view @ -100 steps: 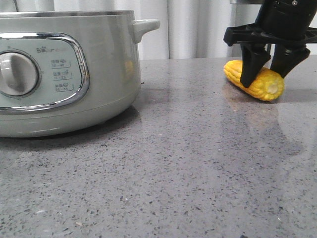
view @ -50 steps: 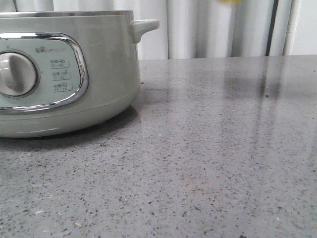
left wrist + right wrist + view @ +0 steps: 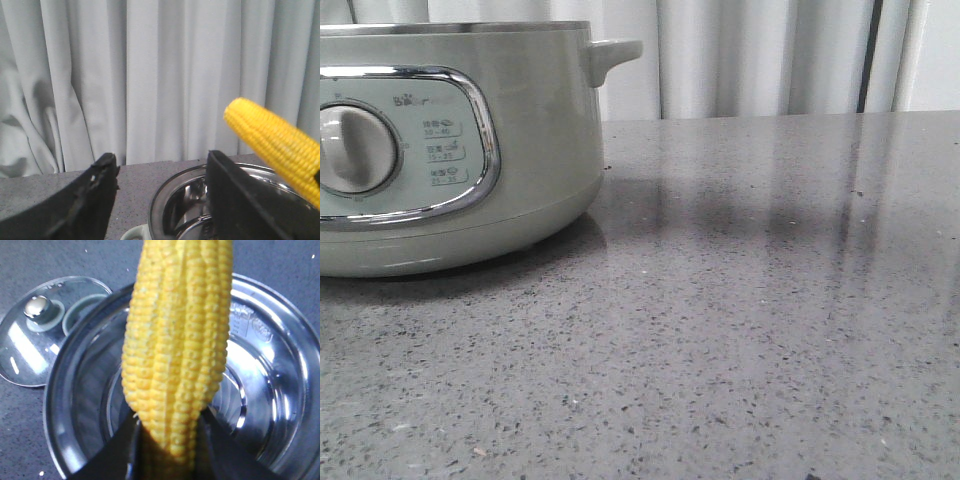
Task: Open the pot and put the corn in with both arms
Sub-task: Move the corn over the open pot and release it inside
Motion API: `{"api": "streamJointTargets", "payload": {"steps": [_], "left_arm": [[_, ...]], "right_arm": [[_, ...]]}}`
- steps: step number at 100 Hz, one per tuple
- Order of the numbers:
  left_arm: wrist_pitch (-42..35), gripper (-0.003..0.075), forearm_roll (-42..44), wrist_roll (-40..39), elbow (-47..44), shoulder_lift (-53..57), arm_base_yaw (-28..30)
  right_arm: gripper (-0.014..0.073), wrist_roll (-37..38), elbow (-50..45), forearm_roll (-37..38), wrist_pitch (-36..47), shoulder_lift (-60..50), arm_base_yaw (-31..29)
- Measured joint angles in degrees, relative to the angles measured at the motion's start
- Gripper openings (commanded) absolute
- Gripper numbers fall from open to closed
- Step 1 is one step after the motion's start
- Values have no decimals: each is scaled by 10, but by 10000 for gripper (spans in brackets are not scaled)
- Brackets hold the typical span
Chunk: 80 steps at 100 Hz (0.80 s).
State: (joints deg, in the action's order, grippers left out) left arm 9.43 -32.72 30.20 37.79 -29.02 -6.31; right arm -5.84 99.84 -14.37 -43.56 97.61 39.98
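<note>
Pale pleated curtains (image 3: 760, 60) hang behind the speckled grey stone table (image 3: 740, 340). In the right wrist view we see the right gripper (image 3: 167, 450) with its dark jaws pinching the corn (image 3: 177, 345) at its lower end, the cob held in the air directly above the open pot (image 3: 280, 405). The left gripper (image 3: 160, 195) has its jaws spread with nothing between them, and we see the cob off to one side of them, above the pot's rim. The cob is bright yellow with neat bumpy kernel rows. The pot's bowl is polished steel inside; its outer wall is smooth grey-green. A round glass lid (image 3: 35, 335) with a metal knob lies flat on the table just beside the pot.
</note>
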Motion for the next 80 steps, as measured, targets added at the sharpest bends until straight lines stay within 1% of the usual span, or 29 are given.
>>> {"api": "streamJointTargets", "payload": {"steps": [5, 10, 12, 17, 24, 29, 32, 49, 54, 61, 66, 68, 73, 80], "left_arm": [[2, 365, 0, 0, 0, 0, 0], [10, 365, 0, 0, 0, 0, 0], [13, 365, 0, 0, 0, 0, 0], [25, 365, 0, 0, 0, 0, 0], [40, 365, 0, 0, 0, 0, 0], [51, 365, 0, 0, 0, 0, 0], [55, 365, 0, 0, 0, 0, 0], [60, 365, 0, 0, 0, 0, 0], [61, 365, 0, 0, 0, 0, 0], [64, 365, 0, 0, 0, 0, 0], [67, 365, 0, 0, 0, 0, 0], [68, 365, 0, 0, 0, 0, 0], [72, 365, 0, 0, 0, 1, 0], [73, 361, 0, 0, 0, 11, 0]], "right_arm": [[132, 0, 0, 0, 0, 13, 0], [247, 0, 0, 0, -6, 22, 0], [276, 0, 0, 0, -7, 24, 0], [386, 0, 0, -1, -11, 27, 0], [479, 0, 0, -4, -14, 28, 0], [510, 0, 0, -5, -14, 28, 0], [515, 0, 0, -6, -14, 28, 0], [509, 0, 0, -5, -14, 3, 1], [479, 0, 0, -2, -14, -12, 0], [374, 0, 0, 10, -16, -40, 0], [252, 0, 0, 21, -25, -61, 0], [220, 0, 0, 27, -29, -71, 0], [111, 0, 0, 44, -40, -96, 0], [29, 0, -12, 69, -50, -136, 0]]}}
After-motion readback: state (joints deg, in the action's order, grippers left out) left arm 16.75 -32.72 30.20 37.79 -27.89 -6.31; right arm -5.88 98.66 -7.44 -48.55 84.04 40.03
